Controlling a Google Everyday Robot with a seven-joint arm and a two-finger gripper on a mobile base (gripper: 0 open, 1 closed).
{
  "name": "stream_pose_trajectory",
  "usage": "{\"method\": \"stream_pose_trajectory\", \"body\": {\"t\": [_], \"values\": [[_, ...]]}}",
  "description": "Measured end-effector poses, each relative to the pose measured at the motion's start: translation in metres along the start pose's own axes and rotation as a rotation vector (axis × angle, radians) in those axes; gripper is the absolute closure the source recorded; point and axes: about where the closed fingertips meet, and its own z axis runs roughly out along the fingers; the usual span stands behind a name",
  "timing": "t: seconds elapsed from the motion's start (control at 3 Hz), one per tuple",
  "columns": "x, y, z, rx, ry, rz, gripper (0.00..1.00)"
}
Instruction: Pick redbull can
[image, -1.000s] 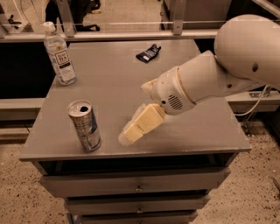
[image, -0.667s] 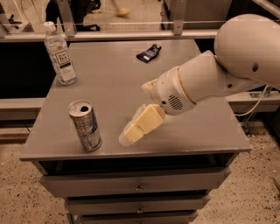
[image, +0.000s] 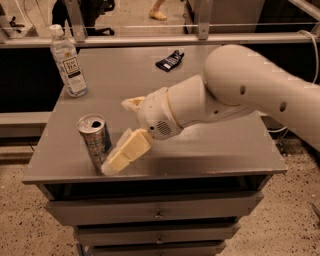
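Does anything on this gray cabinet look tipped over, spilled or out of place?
Nothing stands out. The redbull can stands upright near the front left edge, the bottle upright at the back left, a dark packet lies flat, and the gripper is open beside the can.

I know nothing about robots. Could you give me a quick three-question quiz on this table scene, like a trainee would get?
1. True or false: the redbull can stands upright near the front left corner of the table.
2. What lies toward the back of the table, to the right of the water bottle? A) a black packet B) a red cup C) a banana
3. Fill in: the gripper sits just to the can's ____ in the camera view, fingers open.

Key: 1 true; 2 A; 3 right.
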Motion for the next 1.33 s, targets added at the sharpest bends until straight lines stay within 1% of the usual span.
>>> {"method": "stream_pose_trajectory", "body": {"t": [0.33, 0.67, 1.0, 1.33], "values": [[-0.015, 0.01, 0.033, -0.062, -0.082, -0.077, 0.0], [-0.015, 0.023, 0.057, -0.107, -0.187, -0.109, 0.0], [-0.009, 0.027, 0.065, -0.123, -0.235, -0.115, 0.0], [0.0, 0.026, 0.065, -0.12, -0.275, -0.107, 0.16]]}}
